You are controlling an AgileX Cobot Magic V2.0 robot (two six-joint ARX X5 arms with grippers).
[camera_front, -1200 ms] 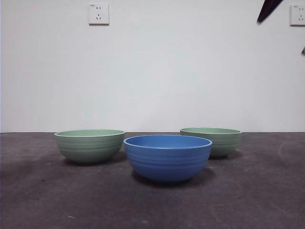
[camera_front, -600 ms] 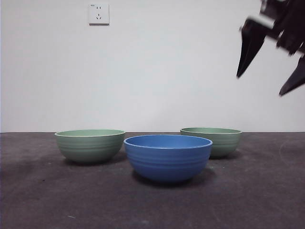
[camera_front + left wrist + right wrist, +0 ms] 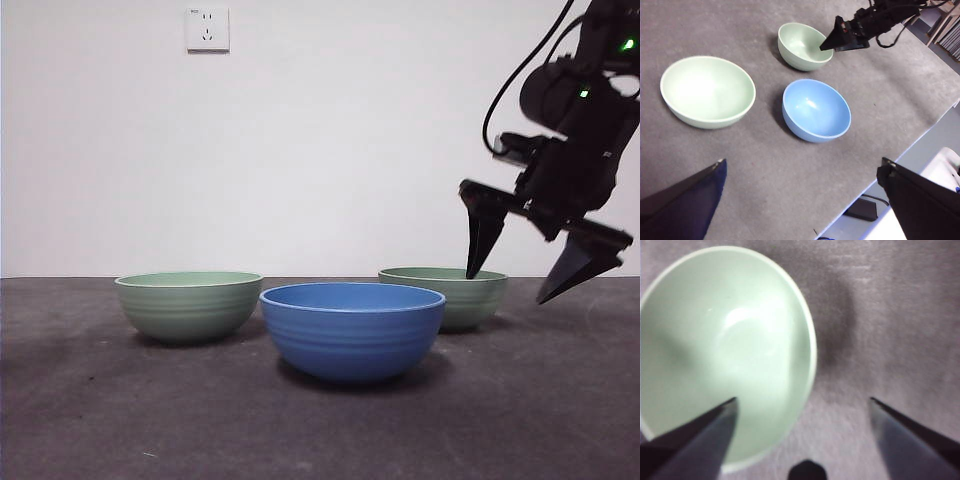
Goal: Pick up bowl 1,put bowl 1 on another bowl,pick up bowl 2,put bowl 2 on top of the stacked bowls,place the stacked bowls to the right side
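Observation:
The blue ribbed bowl [image 3: 352, 330] [image 3: 816, 110] stands in the middle, nearest the front. One pale green bowl [image 3: 188, 305] [image 3: 707, 90] sits to its left. A second pale green bowl [image 3: 445, 295] [image 3: 802, 45] [image 3: 725, 350] sits behind it to the right. All three stand apart and empty. My right gripper [image 3: 508, 288] [image 3: 803, 400] is open and straddles that right green bowl's rim from above, one jaw over the inside, the other outside over the table. My left gripper [image 3: 802, 167] hangs open high above the table, holding nothing.
The dark grey table [image 3: 100, 420] ends at an edge [image 3: 900, 155] close to the blue bowl. A white wall with a socket [image 3: 207, 29] stands behind. The right arm's cable [image 3: 515, 75] loops above its gripper.
The right arm has dropped from the top right corner down to the right green bowl's rim. The bowls have not moved.

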